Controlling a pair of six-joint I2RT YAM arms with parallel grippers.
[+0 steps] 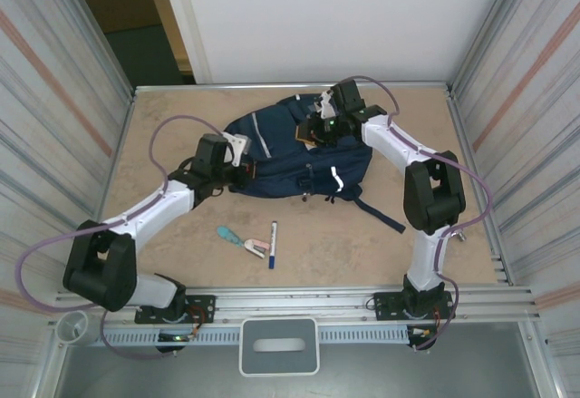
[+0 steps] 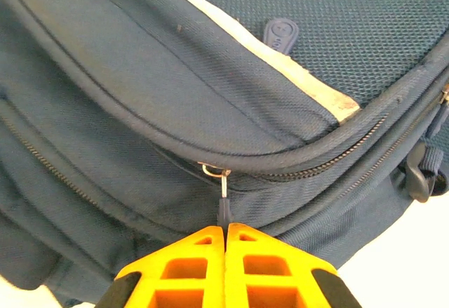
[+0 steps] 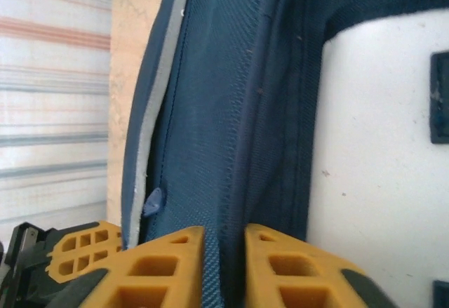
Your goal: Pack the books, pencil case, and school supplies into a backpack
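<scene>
Since the left gripper [image 2: 226, 229] is clamped shut on the zipper pull [image 2: 224, 207] of the backpack [image 1: 290, 169], centred near the table [image 1: 381, 253] far edge, pull steadily along the track; right gripper [image 3: 224, 238], jaws slightly apart astride a seam, grip uncertain, should brace.

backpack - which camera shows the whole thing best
Top external: the whole backpack lies on the table, straps included. The left wrist view gives a close-up of its zipper pull and pale stripe; the right wrist view, its side fabric and a white patch.
</scene>
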